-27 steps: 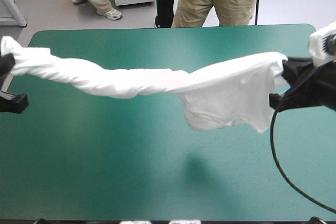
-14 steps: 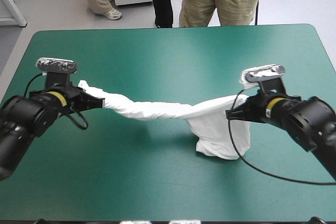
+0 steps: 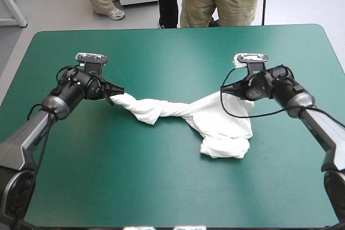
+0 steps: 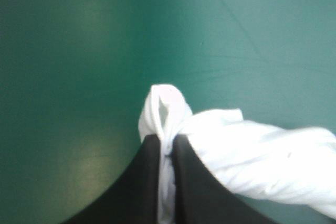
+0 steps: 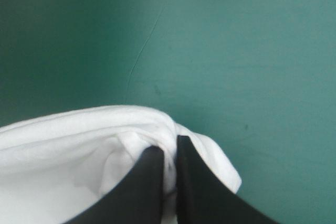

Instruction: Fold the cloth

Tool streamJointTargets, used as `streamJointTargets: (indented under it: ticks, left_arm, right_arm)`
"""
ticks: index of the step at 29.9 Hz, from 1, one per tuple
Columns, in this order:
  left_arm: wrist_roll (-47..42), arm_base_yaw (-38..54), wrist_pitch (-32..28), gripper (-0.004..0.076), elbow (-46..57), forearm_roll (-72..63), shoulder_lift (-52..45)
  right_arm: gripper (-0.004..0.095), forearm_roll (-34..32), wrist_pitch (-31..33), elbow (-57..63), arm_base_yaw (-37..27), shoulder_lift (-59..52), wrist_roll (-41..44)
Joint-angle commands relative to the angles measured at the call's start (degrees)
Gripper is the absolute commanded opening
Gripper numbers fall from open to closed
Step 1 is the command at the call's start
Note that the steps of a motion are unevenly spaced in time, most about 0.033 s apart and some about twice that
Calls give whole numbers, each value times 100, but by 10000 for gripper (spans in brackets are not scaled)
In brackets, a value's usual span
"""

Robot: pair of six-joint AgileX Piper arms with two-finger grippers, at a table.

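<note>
The white T-shirt (image 3: 188, 114) lies twisted like a rope across the middle of the teal-green table, with a looser bunch (image 3: 225, 139) under its right half. My left gripper (image 3: 115, 93) is shut on the T-shirt's left end, low over the table. The left wrist view shows a white fold (image 4: 164, 109) pinched between the black fingers (image 4: 144, 182). My right gripper (image 3: 225, 91) is shut on the T-shirt's right end. In the right wrist view, white cloth (image 5: 79, 156) bulges around and beside the fingers (image 5: 195, 187).
Bare teal-green cover (image 3: 161, 187) stretches in front of the T-shirt and beyond it toward the far edge (image 3: 178, 28). The right arm's black cable (image 3: 253, 116) crosses the cloth near the right gripper.
Both grippers have come down from high at the table's sides and moved inward toward the middle. The T-shirt, earlier stretched in the air, now sags onto the table.
</note>
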Motion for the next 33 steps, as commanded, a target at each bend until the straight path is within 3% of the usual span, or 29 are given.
streamJointTargets:
  ticks: [1,9,12,14,17,19,22,27,33]
  left_arm:
    - [-199,202,-414,-9,-275,143,67]
    - [-199,346,-1020,-9,-275,348,416]
    - [-209,346,-1271,14,-275,403,449]
    - [-189,346,-1377,119,-275,492,477]
    - [-189,334,-1345,383,-275,506,500]
    - [-162,334,-1195,530,-275,506,435]
    - [-162,334,-916,624,-275,686,213]
    - [-119,334,-380,607,-275,1262,-420]
    - [372,334,113,559,-275,1031,-1419]
  right_arm:
    - [-18,186,-271,-544,-316,208,-218]
    - [-16,603,-74,-1176,-539,990,-765]
    - [52,734,-56,-1228,-539,1135,-1010]
    - [206,734,-9,-1228,-539,1193,-1047]
    - [497,919,50,-1234,-539,1208,-1047]
    - [607,1003,204,-1306,-539,1197,-1060]
    - [599,956,604,-1531,-539,1147,-1166]
    - [532,899,873,-1810,-539,784,-1238]
    - [487,914,1466,-1831,-539,-21,-1364]
